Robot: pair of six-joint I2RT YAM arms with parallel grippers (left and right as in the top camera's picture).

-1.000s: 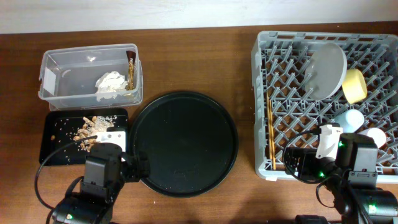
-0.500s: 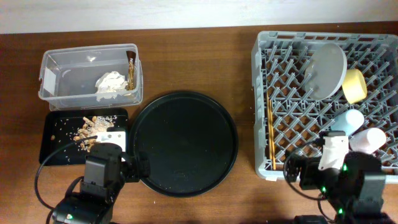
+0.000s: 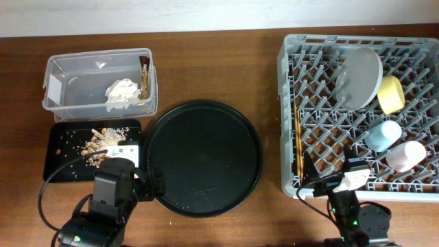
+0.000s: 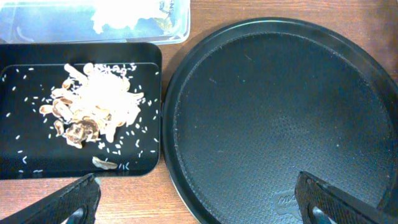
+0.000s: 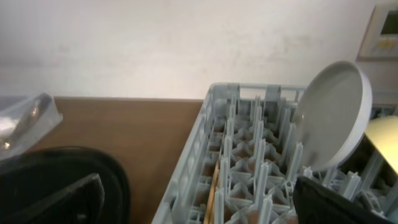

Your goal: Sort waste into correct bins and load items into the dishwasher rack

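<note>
Dishwasher rack, brown wooden table, white wall

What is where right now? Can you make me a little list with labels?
In the dishwasher rack: plate, yellow bowl, blue cup, pink cup, chopsticks
In the clear box: tissue, wrapper
On the flat black tray: food scraps
Left gripper: open, empty
Right gripper: open, empty
</note>
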